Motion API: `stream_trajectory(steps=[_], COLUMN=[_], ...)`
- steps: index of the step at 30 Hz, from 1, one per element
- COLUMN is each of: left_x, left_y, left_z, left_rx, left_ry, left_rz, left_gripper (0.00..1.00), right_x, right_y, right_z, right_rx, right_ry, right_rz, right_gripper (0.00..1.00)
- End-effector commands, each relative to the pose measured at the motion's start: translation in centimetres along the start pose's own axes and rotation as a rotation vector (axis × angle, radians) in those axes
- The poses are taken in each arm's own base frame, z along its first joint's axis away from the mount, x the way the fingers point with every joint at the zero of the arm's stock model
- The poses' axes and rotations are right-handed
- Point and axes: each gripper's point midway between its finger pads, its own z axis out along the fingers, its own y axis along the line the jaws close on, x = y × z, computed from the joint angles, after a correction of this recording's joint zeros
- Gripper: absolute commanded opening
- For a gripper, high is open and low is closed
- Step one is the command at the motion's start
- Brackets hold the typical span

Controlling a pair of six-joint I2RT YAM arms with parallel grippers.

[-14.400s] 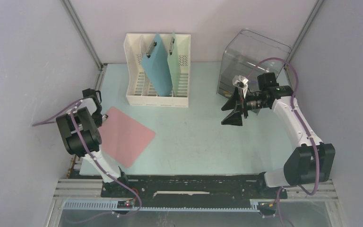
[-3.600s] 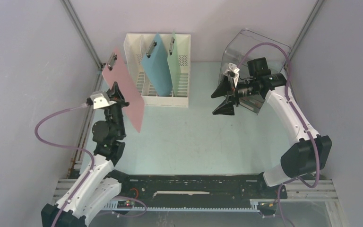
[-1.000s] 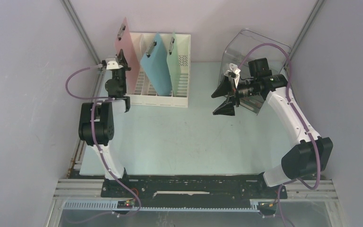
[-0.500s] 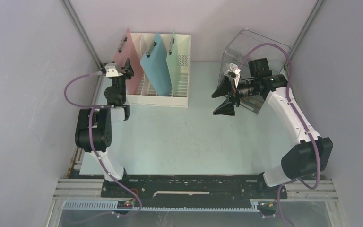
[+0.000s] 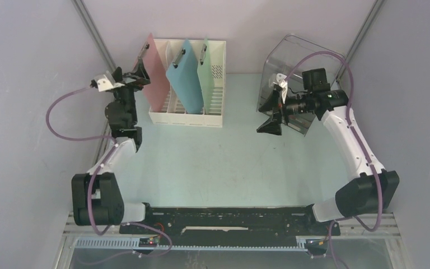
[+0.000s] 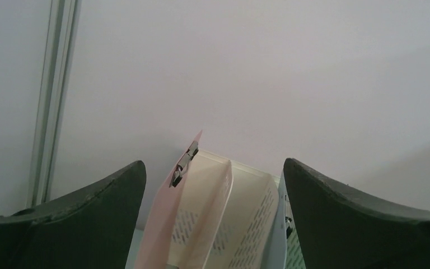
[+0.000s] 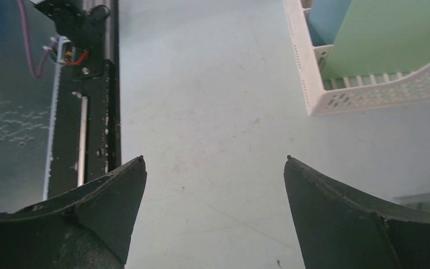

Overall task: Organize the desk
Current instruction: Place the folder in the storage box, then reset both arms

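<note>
The white rack (image 5: pixel 186 119) hides the bottoms of the pink clipboard (image 5: pixel 157 75), blue clipboard (image 5: pixel 186 81) and green clipboard (image 5: pixel 210 78). The right arm (image 5: pixel 350 134) covers the near side of the clear box (image 5: pixel 302 50).

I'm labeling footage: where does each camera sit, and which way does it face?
Top external: overhead from behind, looking down on the desk; left arm and right arm show.
Left wrist: faces the back wall over the pink clipboard; left pincer shows.
Right wrist: looks down at the desk; right pincer shows.
All three share the file rack.
</note>
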Motion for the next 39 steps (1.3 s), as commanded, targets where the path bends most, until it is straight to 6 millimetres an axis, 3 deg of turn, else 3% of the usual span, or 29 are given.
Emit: stream_trajectory(steps=[1,7,13,16,20,27,33,39], left_x=[1.3,-1.4,-6.0,-8.6,-10.2,-9.7,-10.9,-11.8], left_y=[0.7,-1.5,-5.6,-8.3,-10.5,-11.5,-13.1,-14.6], left_z=[-0.7,-2.2,-5.1,-6.6,-9.0,-13.9,-15.7,-16.8], left_rx=[-0.146,-0.134,0.023,0.141,0.242,0.33,0.398,0.439], left_ry=[0.269,0.459,0.526,0.518,0.511,0.54,0.547,0.609], left_rz=[-0.108,-0.109,-0.106,-0.141,-0.19,-0.213,-0.27,-0.332], left_gripper=[1.0,1.0,1.0,1.0,1.0,1.0,1.0,1.0], right_x=[-1.4,-2.6,-5.8,-7.4,-8.5,-8.1,-8.4,-8.8], right_y=[0.5,-0.8,-1.7,-0.5,2.2,5.3,10.0,12.5], right_z=[-2.4,-7.4,-15.9,-18.7,-19.5,-21.7,-22.9,-23.0], right_rx=[0.158,0.49,1.01,1.124,1.142,1.264,1.3,1.304], right_ry=[0.047,0.073,-0.136,-0.268,-0.339,-0.416,-0.499,-0.556], right_rz=[-0.097,-0.167,-0.07,-0.017,-0.006,0.06,0.031,0.001], right_gripper=[1.0,1.0,1.0,1.0,1.0,1.0,1.0,1.0])
